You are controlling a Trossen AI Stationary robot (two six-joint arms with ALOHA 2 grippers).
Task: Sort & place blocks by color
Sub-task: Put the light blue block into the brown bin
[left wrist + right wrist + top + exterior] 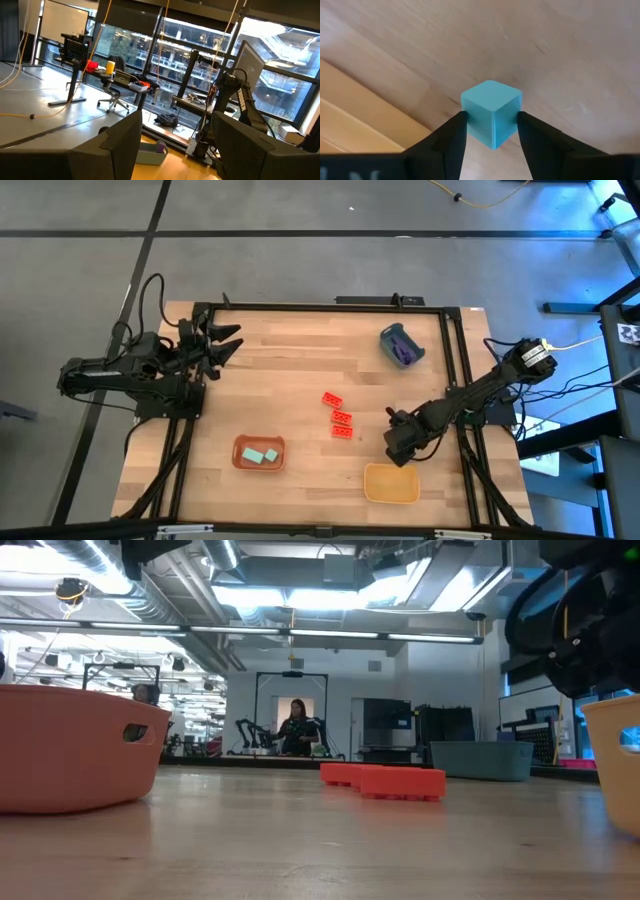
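Right hand (491, 131) poised to pinch a teal cube (491, 112) between both fingers, over bare counter (300, 360). Orange tray (259, 453) with two teal cubes lying well off toward the left arm's side of this hand, past the red bricks (340, 417); yellow tray (391, 484) just beside it. Left hand (222, 343) spread wide, parked far away, so right arm clearly nearer.

red blocks (340, 418) interrupt open table (290, 370) centre.
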